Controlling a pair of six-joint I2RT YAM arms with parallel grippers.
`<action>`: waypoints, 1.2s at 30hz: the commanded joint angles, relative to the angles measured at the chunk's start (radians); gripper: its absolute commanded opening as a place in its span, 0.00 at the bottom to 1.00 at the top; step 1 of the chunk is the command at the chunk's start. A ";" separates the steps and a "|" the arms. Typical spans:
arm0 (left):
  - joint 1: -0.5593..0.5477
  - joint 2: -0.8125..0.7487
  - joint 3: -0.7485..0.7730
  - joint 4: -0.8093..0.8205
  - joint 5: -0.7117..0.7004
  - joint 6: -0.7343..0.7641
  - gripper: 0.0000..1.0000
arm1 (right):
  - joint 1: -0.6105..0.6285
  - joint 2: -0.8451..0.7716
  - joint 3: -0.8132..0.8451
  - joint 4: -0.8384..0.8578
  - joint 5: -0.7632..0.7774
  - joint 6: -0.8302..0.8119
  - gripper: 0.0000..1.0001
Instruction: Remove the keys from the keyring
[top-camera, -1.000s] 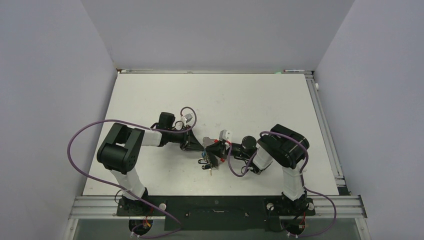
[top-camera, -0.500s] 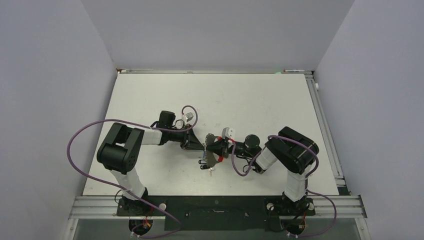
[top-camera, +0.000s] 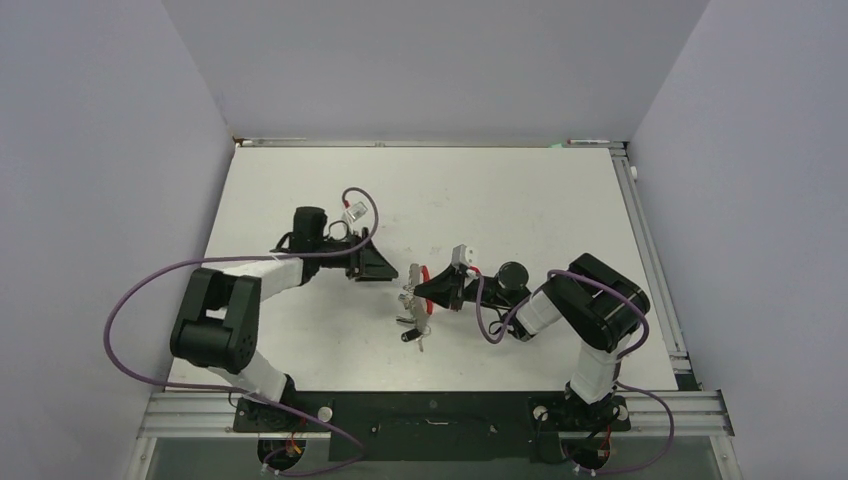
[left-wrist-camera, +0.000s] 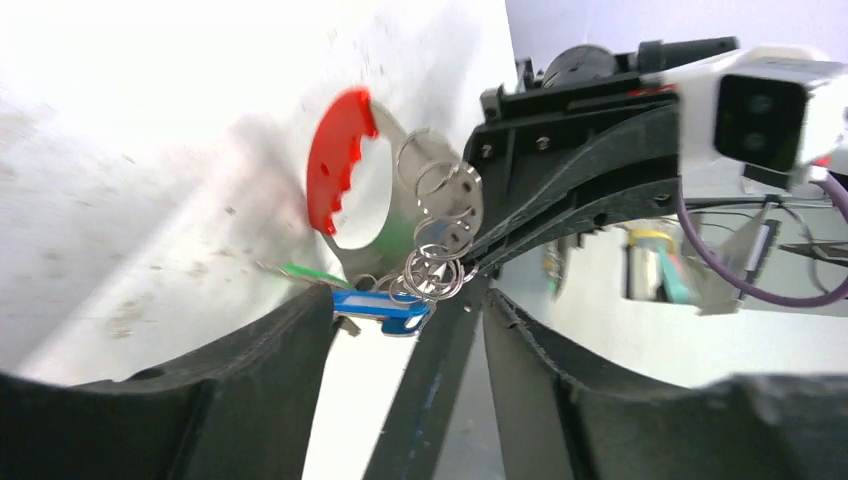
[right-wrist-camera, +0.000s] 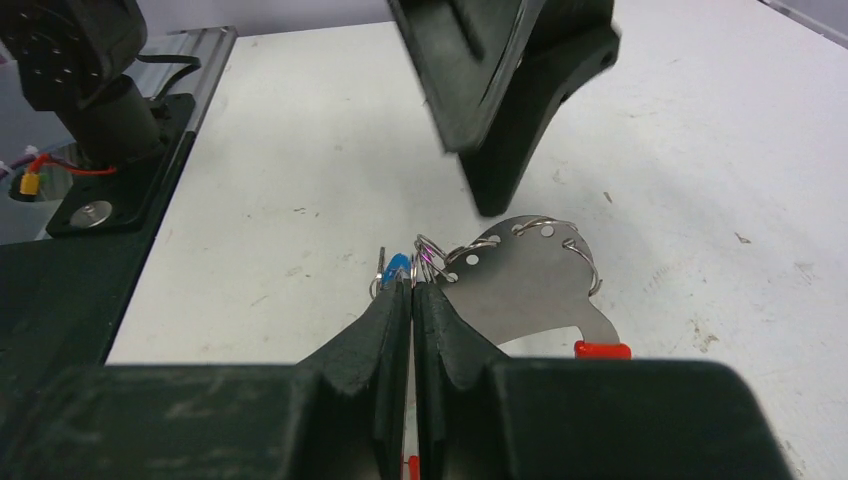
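The keyring shows as a red toothed arc (left-wrist-camera: 335, 165) joined to a grey metal plate (left-wrist-camera: 455, 200) (right-wrist-camera: 530, 280) with several small split rings. A blue key (left-wrist-camera: 385, 305) (right-wrist-camera: 395, 267) and a green key (left-wrist-camera: 310, 272) hang from the rings. My right gripper (top-camera: 422, 292) (right-wrist-camera: 412, 283) is shut on the rings at the plate's edge. The keys (top-camera: 408, 318) dangle below it toward the table. My left gripper (top-camera: 383, 268) (left-wrist-camera: 410, 350) stands open to the left of the keyring and holds nothing.
A dark-headed key (top-camera: 410, 337) shows just under the bunch, with the white table (top-camera: 520, 200) as background; I cannot tell whether it is attached. The left arm's base (right-wrist-camera: 95, 110) and the metal rail (top-camera: 430, 405) line the near edge.
My left gripper has opened and drawn back up and to the left, away from the keyring. The right gripper still holds the keyring, now slightly higher.
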 joint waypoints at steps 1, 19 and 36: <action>0.094 -0.141 0.092 -0.127 0.029 0.278 0.55 | -0.013 -0.040 0.037 0.319 -0.101 0.060 0.05; -0.120 -0.269 0.241 -0.606 -0.075 1.167 0.29 | -0.021 0.077 0.133 0.317 -0.138 0.185 0.05; -0.152 -0.147 0.257 -0.549 -0.204 1.413 0.30 | -0.034 0.205 0.216 0.315 -0.137 0.174 0.05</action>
